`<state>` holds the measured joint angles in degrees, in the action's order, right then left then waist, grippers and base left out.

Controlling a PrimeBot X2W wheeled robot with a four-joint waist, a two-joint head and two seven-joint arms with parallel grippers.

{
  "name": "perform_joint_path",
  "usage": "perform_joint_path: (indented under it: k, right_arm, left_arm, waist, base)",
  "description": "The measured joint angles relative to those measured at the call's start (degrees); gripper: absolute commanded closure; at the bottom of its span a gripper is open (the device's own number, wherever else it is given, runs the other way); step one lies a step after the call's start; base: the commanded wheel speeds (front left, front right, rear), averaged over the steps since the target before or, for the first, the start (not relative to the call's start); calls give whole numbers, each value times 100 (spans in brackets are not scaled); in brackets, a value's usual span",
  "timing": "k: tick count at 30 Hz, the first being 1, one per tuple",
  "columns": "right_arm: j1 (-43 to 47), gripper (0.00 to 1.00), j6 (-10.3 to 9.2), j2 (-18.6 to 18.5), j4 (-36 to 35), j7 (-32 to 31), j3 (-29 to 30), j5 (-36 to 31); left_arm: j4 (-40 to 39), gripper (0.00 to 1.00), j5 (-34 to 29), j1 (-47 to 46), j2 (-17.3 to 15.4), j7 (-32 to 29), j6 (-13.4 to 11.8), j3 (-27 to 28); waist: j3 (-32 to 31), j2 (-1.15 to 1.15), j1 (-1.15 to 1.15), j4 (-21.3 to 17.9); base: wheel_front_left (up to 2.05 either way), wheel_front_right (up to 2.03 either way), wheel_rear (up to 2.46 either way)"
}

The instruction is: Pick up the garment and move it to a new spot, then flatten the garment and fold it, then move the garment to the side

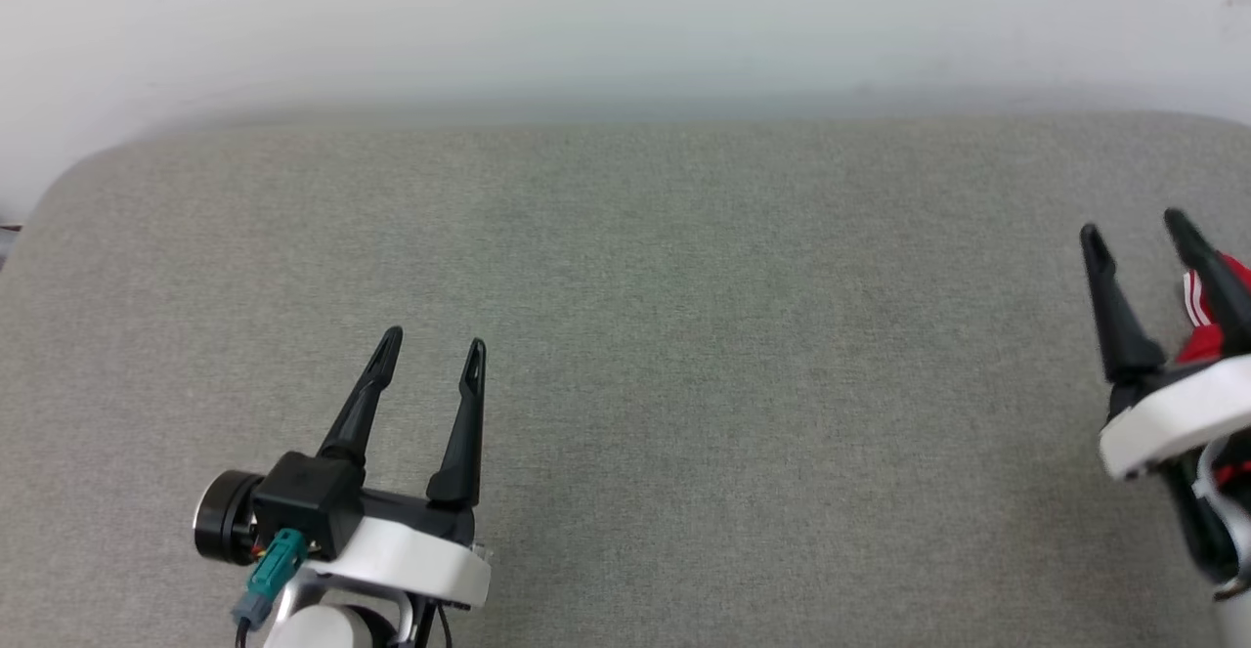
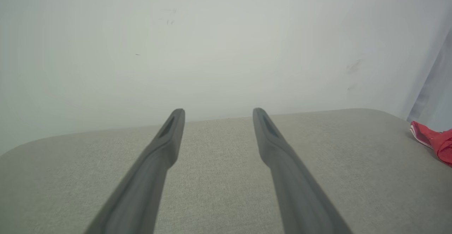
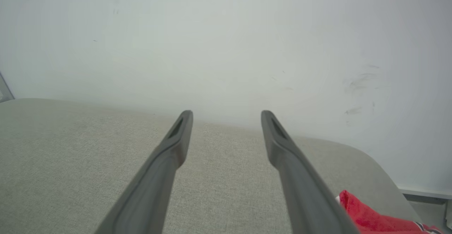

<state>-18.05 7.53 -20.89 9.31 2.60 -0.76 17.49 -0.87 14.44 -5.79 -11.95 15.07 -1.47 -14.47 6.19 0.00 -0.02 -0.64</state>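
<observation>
Starting the pickup: both arms hover empty over the wide grey fabric-covered surface (image 1: 684, 335).
Bunched at its far right edge lies the red jersey T-shirt with white striped trim (image 1: 1207, 343), just beside the right gripper (image 1: 1134, 227), whose fingers are spread and empty. The left gripper (image 1: 433, 341) is also spread, well apart. Best to swing the right one outward, straddle a thick fold and pinch deep.

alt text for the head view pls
A grey fabric surface with the left end effector open at lower left and the right end effector open at the right edge. A red and white garment shows partly behind it.
</observation>
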Motion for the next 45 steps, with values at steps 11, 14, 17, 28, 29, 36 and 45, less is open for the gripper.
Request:
perform_joint_path:
  k: [11,14,17,28,29,36,45]
  right_arm:
    - [1251,0,-1,1009,-292,850,398,-162]
    - [1390,0,-1,1199,-174,951,349,-154]
    - [1463,0,-1,1296,-82,1033,270,-208]
    - [1511,0,-1,1480,55,1157,208,-446]
    - [1510,0,-1,1489,57,1159,207,-458]
    - [1510,0,-1,1539,70,1200,234,-489]
    - [1508,0,-1,1580,51,1207,191,-495]
  left_arm:
    - [271,0,-276,451,391,0,308,506]
    - [350,0,-331,508,492,0,408,636]
    - [448,0,-349,558,552,0,587,675]
    - [520,0,-510,602,717,0,780,1023]
    - [517,0,-516,602,731,0,781,1059]
    - [472,0,-565,603,811,0,837,1157]
    - [482,0,-594,604,840,0,880,1156]
  waist:
    - [-354,0,1,228]
    - [-415,0,1,224]
    - [-452,0,1,209]
    - [-480,0,2,176]
    - [-478,0,2,175]
    - [-485,0,2,165]
    - [-482,0,2,165]
  base:
    - [0,0,0]
    - [0,0,0]
    - [0,0,0]
    - [0,0,0]
    - [0,0,0]
    - [0,0,0]
    - [0,0,0]
